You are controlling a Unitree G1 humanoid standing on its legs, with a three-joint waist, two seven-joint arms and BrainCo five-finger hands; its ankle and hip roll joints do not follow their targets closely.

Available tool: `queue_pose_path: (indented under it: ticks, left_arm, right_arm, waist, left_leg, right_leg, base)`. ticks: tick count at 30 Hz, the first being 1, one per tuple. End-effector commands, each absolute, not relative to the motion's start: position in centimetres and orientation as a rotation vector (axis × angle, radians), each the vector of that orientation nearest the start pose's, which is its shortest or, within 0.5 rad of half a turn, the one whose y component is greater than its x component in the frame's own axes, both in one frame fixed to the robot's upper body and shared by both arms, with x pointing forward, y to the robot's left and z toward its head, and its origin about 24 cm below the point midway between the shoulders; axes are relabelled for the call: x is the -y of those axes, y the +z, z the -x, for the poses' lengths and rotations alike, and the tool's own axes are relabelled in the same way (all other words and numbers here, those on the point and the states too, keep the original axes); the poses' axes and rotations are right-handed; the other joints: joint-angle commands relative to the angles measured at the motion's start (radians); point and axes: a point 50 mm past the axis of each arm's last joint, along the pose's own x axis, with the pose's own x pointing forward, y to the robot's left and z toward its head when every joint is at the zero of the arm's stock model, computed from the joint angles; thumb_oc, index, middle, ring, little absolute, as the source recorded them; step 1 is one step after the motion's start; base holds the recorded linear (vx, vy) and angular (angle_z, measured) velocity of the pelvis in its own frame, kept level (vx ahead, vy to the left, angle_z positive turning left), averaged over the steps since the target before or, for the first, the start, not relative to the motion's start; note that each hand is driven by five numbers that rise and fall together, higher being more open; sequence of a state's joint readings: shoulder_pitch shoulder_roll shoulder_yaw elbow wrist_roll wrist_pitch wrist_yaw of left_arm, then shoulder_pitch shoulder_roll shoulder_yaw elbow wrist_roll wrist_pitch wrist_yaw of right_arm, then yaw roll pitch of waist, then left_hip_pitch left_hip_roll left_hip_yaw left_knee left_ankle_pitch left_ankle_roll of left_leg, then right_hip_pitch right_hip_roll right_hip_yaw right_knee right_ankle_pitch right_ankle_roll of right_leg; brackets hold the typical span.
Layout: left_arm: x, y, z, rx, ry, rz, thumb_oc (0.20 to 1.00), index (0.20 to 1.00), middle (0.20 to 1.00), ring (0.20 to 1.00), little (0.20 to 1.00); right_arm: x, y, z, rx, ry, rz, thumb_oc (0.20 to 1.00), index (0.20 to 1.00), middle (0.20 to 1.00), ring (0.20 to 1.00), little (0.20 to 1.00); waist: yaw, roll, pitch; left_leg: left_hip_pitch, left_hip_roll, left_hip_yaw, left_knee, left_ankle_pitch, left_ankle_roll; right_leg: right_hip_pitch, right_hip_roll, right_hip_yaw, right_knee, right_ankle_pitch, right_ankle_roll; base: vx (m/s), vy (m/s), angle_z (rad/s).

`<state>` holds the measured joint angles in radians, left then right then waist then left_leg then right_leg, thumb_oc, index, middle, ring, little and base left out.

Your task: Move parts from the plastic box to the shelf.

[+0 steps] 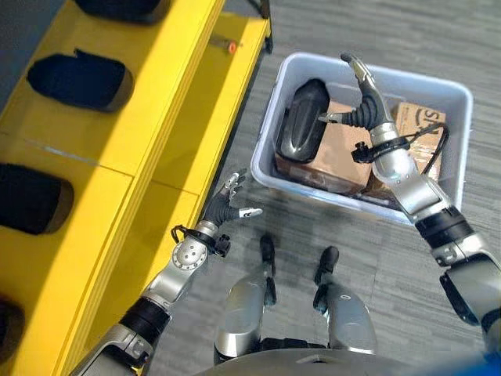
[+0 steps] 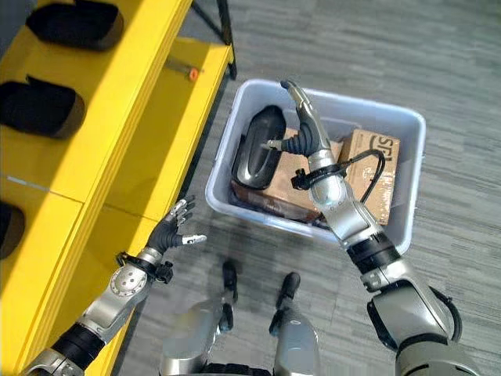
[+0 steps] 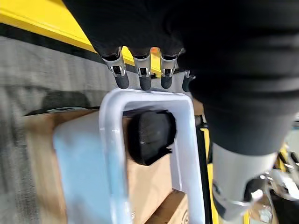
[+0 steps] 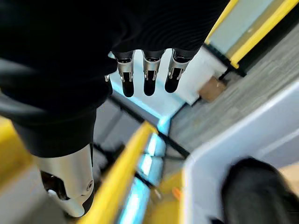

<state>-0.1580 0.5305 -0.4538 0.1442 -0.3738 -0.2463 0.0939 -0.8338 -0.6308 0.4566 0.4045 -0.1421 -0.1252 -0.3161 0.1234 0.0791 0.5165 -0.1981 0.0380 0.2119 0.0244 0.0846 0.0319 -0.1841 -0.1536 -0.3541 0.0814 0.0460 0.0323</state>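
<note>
My right robot hand (image 2: 304,125), fingers straight, hovers over the plastic box (image 2: 391,117); the black part (image 2: 257,153) lies just shelf-side (image 2: 117,102), lengthwise.

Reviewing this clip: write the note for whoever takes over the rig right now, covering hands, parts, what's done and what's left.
Right hand: open, fingers straight, above the plastic box, beside the black part; holding nothing.
Left hand: open and empty, between the yellow shelf and the box.
Parts: one black part lies in the box on top of cardboard boxes. Several black parts already sit on the shelf.
Done: some parts shelved, judging by the shelf.
Left: grasp the part in the box and carry it to the shelf.
</note>
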Motion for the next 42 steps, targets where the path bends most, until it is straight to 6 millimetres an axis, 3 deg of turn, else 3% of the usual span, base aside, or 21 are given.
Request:
queue_pose_path:
  ticks: [1,6,14,15,28,31,35,38,39,42]
  left_arm:
    - [-15.4,6.6,-25.5,0.181,-0.338,-0.13,1.0,1.0,1.0,1.0,1.0]
    - [-14.8,7.5,-25.4,0.224,-0.366,-0.117,1.0,1.0,1.0,1.0,1.0]
    - [-14.7,8.2,-25.2,0.252,-0.421,-0.14,1.0,1.0,1.0,1.0,1.0]
    - [-14.7,8.1,-25.2,0.246,-0.423,-0.144,1.0,1.0,1.0,1.0,1.0]
    - [-14.9,8.2,-25.0,0.249,-0.431,-0.152,1.0,1.0,1.0,1.0,1.0]
    - [-14.8,8.2,-24.9,0.25,-0.435,-0.156,1.0,1.0,1.0,1.0,1.0]
    - [-14.8,8.1,-24.8,0.25,-0.436,-0.161,1.0,1.0,1.0,1.0,1.0]
    - [-14.7,8.1,-24.9,0.253,-0.431,-0.156,1.0,1.0,1.0,1.0,1.0]
    - [-14.5,8.2,-24.8,0.262,-0.422,-0.148,1.0,1.0,1.0,1.0,1.0]
    - [-14.2,8.2,-24.8,0.271,-0.405,-0.135,1.0,1.0,1.0,1.0,1.0]
  right_arm:
    - [15.5,23.1,-36.2,0.731,0.0,0.968,1.0,1.0,1.0,1.0,1.0]
    - [16.3,24.2,-37.7,0.745,-0.044,1.173,1.0,1.0,1.0,1.0,1.0]
    - [19.6,23.4,-40.5,0.465,-0.129,1.515,1.0,1.0,1.0,1.0,1.0]
    - [21.0,22.9,-41.0,0.316,-0.182,1.491,1.0,1.0,1.0,1.0,1.0]
    - [28.1,19.2,-40.3,-0.307,-0.317,1.44,1.0,1.0,1.0,1.0,1.0]
    - [29.2,18.6,-39.9,-0.372,-0.351,1.479,1.0,1.0,1.0,1.0,1.0]
    - [30.2,18.2,-39.4,-0.393,-0.381,1.548,1.0,1.0,1.0,1.0,1.0]
    - [30.2,19.3,-39.3,-0.215,-0.536,1.564,1.0,1.0,1.0,1.0,1.0]
    - [29.6,21.2,-39.3,-0.029,-0.703,1.463,1.0,1.0,1.0,1.0,1.0]
    - [28.3,22.8,-39.3,0.19,-0.798,1.23,1.0,1.0,1.0,1.0,1.0]
  waist:
    - [0.013,-0.007,-0.036]
    - [0.042,0.022,0.003]
    - [0.089,0.055,0.004]
    - [0.098,0.06,0.004]
    - [0.117,0.069,0.004]
    - [0.118,0.067,0.004]
    - [0.115,0.064,0.004]
    - [0.108,0.063,0.004]
    - [0.1,0.063,0.004]
    - [0.085,0.065,0.004]
  left_leg:
    - [-0.013,0.088,-0.075,0.088,-0.074,-0.086]
    - [-0.074,0.076,-0.095,0.109,-0.068,-0.082]
    - [-0.225,0.065,-0.117,0.167,-0.08,-0.078]
    - [-0.247,0.065,-0.121,0.175,-0.079,-0.077]
    - [-0.262,0.065,-0.119,0.174,-0.075,-0.074]
    - [-0.255,0.068,-0.115,0.173,-0.076,-0.075]
    - [-0.249,0.071,-0.112,0.176,-0.078,-0.076]
    - [-0.249,0.076,-0.107,0.178,-0.078,-0.076]
    - [-0.254,0.076,-0.104,0.176,-0.078,-0.074]
    - [-0.26,0.075,-0.097,0.174,-0.08,-0.071]
  right_leg:
    - [-0.029,-0.067,0.042,0.124,-0.085,0.049]
    - [-0.093,-0.077,0.028,0.187,-0.108,0.041]
    - [-0.256,-0.097,0.029,0.315,-0.161,0.037]
    - [-0.277,-0.101,0.027,0.334,-0.165,0.033]
    - [-0.29,-0.109,0.023,0.352,-0.168,0.032]
    - [-0.279,-0.11,0.021,0.344,-0.165,0.035]
    - [-0.269,-0.106,0.021,0.335,-0.161,0.039]
    - [-0.266,-0.102,0.026,0.326,-0.155,0.041]
    - [-0.272,-0.1,0.03,0.32,-0.151,0.042]
    - [-0.281,-0.096,0.037,0.311,-0.147,0.04]
  base:
    - [-0.07,-0.053,0.23]
    - [-0.05,-0.053,0.14]
    - [0.01,-0.077,0.13]
    - [0.0,-0.047,0.04]
    - [0.0,-0.002,0.01]
    - [0.0,0.0,0.0]
    - [0.0,0.0,0.0]
    - [0.0,0.01,0.0]
    - [0.0,0.038,-0.03]
    - [0.0,0.062,-0.05]
